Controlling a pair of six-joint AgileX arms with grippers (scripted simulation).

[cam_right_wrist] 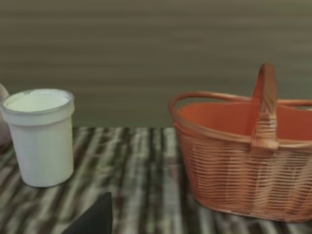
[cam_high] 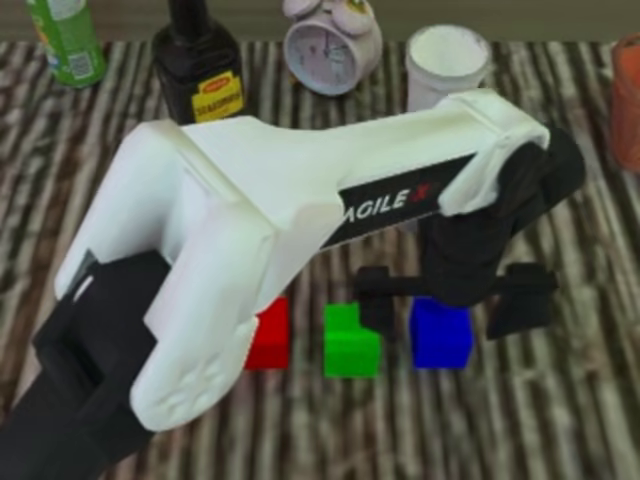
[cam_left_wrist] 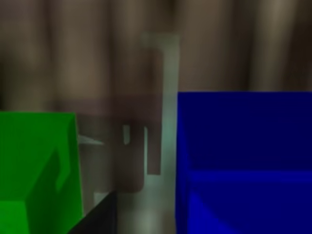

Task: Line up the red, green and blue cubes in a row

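The red cube [cam_high: 270, 338], green cube [cam_high: 350, 342] and blue cube [cam_high: 440, 335] stand side by side in a row near the table's middle, with small gaps between them. My left arm's white body hides part of the red cube. My left gripper [cam_high: 447, 300] is open directly over the blue cube, with one finger on each side of it and neither touching. In the left wrist view the green cube [cam_left_wrist: 34, 165] and blue cube [cam_left_wrist: 243, 161] fill the sides, and one dark finger [cam_left_wrist: 100, 219] shows between them. My right arm is parked out of the top view.
Along the far edge stand a green bottle [cam_high: 65, 40], a dark sauce bottle [cam_high: 200, 65], an alarm clock [cam_high: 330, 42] and a white cup [cam_high: 447, 60]. An orange wicker basket [cam_high: 628, 100] is at the right; the right wrist view faces the cup [cam_right_wrist: 41, 136] and basket [cam_right_wrist: 243, 146].
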